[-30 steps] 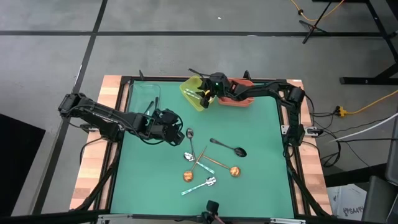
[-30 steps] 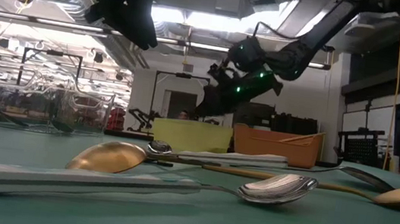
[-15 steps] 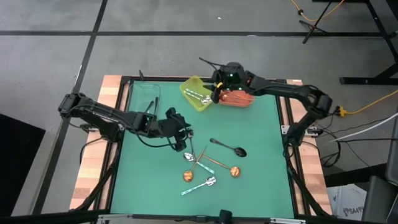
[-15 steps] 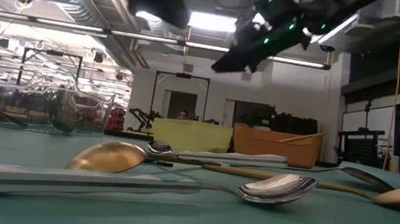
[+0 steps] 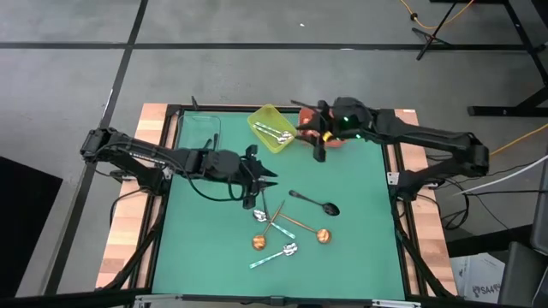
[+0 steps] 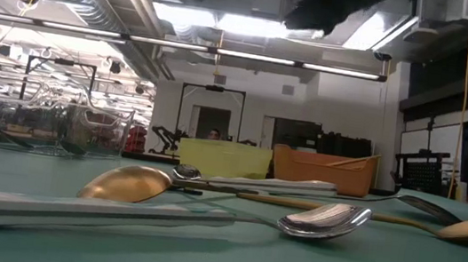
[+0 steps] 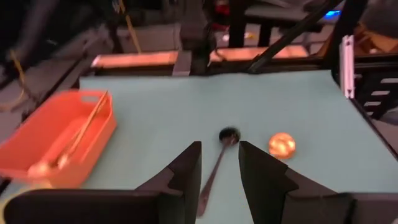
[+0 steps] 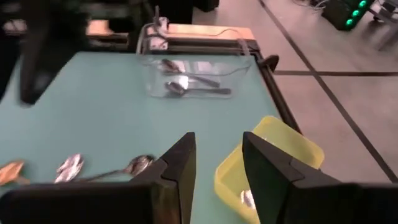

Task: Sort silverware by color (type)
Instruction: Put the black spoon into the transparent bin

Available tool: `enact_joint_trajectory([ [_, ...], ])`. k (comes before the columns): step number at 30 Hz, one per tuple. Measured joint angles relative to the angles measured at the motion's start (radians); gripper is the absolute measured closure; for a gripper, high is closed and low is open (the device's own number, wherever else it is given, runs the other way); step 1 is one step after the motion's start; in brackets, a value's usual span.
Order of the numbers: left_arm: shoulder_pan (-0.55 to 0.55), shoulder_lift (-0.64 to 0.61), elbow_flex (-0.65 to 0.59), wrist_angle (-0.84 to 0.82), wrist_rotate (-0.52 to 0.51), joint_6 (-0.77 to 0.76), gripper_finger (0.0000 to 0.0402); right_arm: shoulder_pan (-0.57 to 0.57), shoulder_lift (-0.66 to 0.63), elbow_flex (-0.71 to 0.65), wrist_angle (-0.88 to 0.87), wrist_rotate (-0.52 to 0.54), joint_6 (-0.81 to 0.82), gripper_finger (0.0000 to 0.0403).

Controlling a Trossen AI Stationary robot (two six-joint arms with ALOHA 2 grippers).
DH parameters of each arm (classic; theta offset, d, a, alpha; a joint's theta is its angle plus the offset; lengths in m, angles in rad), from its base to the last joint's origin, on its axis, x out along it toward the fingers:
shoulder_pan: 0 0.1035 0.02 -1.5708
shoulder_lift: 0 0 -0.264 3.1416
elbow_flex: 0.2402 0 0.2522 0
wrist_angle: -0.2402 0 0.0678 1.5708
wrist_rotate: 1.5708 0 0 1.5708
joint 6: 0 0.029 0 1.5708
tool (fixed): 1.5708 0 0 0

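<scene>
Several spoons lie flat on the green mat [image 5: 360,214] near its middle: a black one [image 5: 315,203], silver ones [image 5: 259,210], copper-gold ones [image 5: 324,235] and two teal-handled ones [image 5: 274,255]. More teal-handled spoons lie in the yellow bin [image 5: 272,128]. My left gripper [image 5: 265,174] hangs open above the mat just left of the pile, pointing toward the black spoon [image 7: 214,168]. My right gripper [image 5: 319,152] is open and holds nothing, raised in front of the orange bin [image 5: 336,141], beside the yellow bin [image 8: 273,162].
A clear bin [image 5: 199,133] with spoons in it [image 8: 186,78] stands at the far left corner. The orange bin [image 7: 56,140] holds copper-gold spoons. A black frame [image 5: 396,171] borders the mat. In the low view, spoons [image 6: 125,182] lie close in front and both arms are overhead.
My right gripper has risen from over the yellow bin and swung toward the table's right and near side, in front of the orange bin. My left gripper has lifted a little, gone toward the right, and rolled and tipped up from pointing down to nearly level.
</scene>
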Motion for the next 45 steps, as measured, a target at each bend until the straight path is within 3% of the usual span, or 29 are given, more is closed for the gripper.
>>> enact_joint_trajectory([
  [7,0.003,0.088,0.000,0.171,0.122,0.094,0.0301,0.183,-0.101,0.000,-0.155,0.117,0.028,0.0281],
  [12,0.002,0.197,0.000,0.262,0.251,0.126,0.0301,0.303,-0.133,0.000,-0.283,0.143,0.113,0.0281],
  [20,0.018,0.310,0.000,0.179,0.373,0.151,0.0301,0.461,-0.126,-0.001,-0.444,0.153,0.227,0.0281],
  [26,0.048,0.329,0.000,-0.012,0.360,0.246,0.0301,0.539,-0.110,-0.001,-0.450,0.226,0.252,0.0281],
  [33,0.101,0.331,0.000,-0.192,0.261,0.404,0.0301,0.555,-0.084,-0.001,-0.454,0.247,0.273,0.0281],
  [45,0.162,0.396,0.000,-0.235,0.282,0.547,0.0301,0.553,-0.026,-0.003,-0.447,0.246,0.293,0.0281],
])
